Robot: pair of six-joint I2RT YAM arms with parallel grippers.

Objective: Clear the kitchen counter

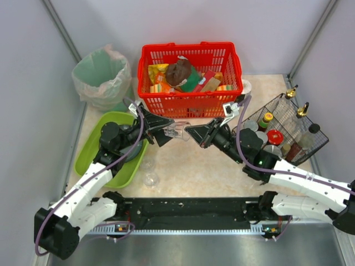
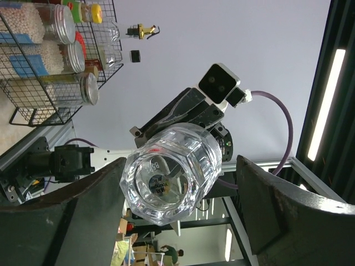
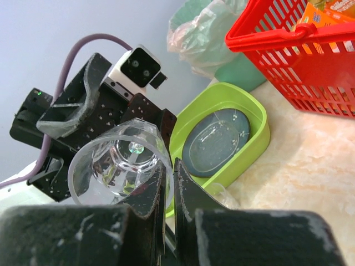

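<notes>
The right gripper [image 1: 189,133] pinches the rim of a clear glass [image 1: 178,131] held above the counter [image 1: 199,166], while the left gripper [image 1: 165,134] stands spread open around its base. On the counter sit a red basket [image 1: 191,100], a green tray [image 1: 89,149] and a second glass [image 1: 150,179].

We'd call the clear faceted tumbler [image 2: 166,177] glass, smooth and very shiny. The red lattice basket [image 1: 188,104] and lime-green tray [image 1: 86,155] both look like glossy moulded plastic. The black rack [image 1: 316,136] is thin matt wire, and the beige marble-patterned counter [image 1: 194,166] looks polished.
</notes>
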